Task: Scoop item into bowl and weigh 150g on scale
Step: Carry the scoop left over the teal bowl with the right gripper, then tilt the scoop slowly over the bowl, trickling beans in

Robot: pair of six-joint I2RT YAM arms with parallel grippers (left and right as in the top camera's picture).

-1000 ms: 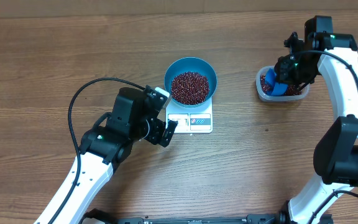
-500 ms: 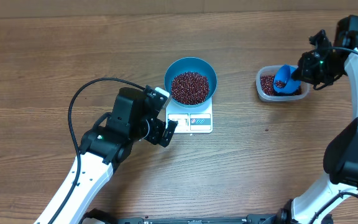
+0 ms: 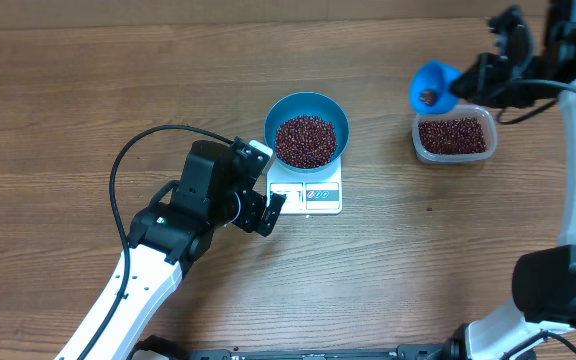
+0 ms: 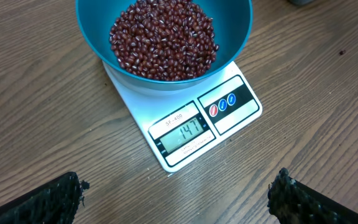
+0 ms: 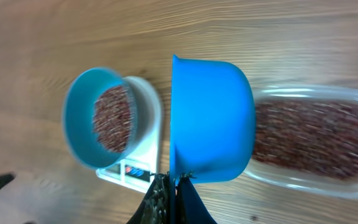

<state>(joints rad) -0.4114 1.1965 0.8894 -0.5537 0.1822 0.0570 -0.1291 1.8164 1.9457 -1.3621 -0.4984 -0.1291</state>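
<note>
Because the right wrist view is blurred and sees the blue scoop (image 5: 213,118) only from its back, what the scoop holds is hidden there. The right claw (image 5: 169,186) shows only as dark fingers pinched tightly together at the bottom edge. It grips the scoop by its handle, of which almost nothing can be made out. The right arm runs out of the overhead picture at the top and right edges.

From overhead the scoop's mouth shows, with a small dark patch of beans inside, and it is held off the left end of the clear tub (image 3: 454,137), towards the bowl (image 3: 340,125). The tub holds more beans.

Only the left wrist view gives the scale's (image 4: 135,106) display (image 4: 182,129), which reads 147. The blue bowl stands on the scale, overhanging its back, with a heap of red-brown beans (image 4: 163,37) inside. The left claw (image 4: 178,180) is spread wide and holds nothing. Its black fingers (image 4: 48,202) are cut off at the bottom corners, just in front of the scale.

The brown wood-grain table (image 3: 68,100) fills every view. A paler strip runs along the overhead picture's top edge, but what it is cannot be told.
</note>
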